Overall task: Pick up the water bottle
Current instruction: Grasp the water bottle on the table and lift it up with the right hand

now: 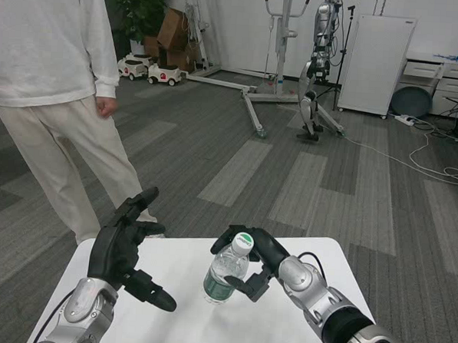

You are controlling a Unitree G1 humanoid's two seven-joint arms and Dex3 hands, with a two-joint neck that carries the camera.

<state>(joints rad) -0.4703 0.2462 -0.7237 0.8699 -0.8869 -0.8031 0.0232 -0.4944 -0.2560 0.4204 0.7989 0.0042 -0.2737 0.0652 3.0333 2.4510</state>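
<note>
My right hand (249,259) wraps the water bottle (225,270) standing upright mid-table (317,257), fingers curled over its shoulder from three o'clock, apparently to brace it for the lift, while my left hand (126,251) waits empty and spread at nine o'clock.

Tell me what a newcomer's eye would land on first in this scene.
First, the clear water bottle with its green and white cap, upright in the middle of the white table, with the right hand wrapped around its neck and shoulder. Next, the left hand, raised open at the table's left with fingers spread. Behind it stands a person in white clothes, and a humanoid robot hangs in a frame farther back.
</note>
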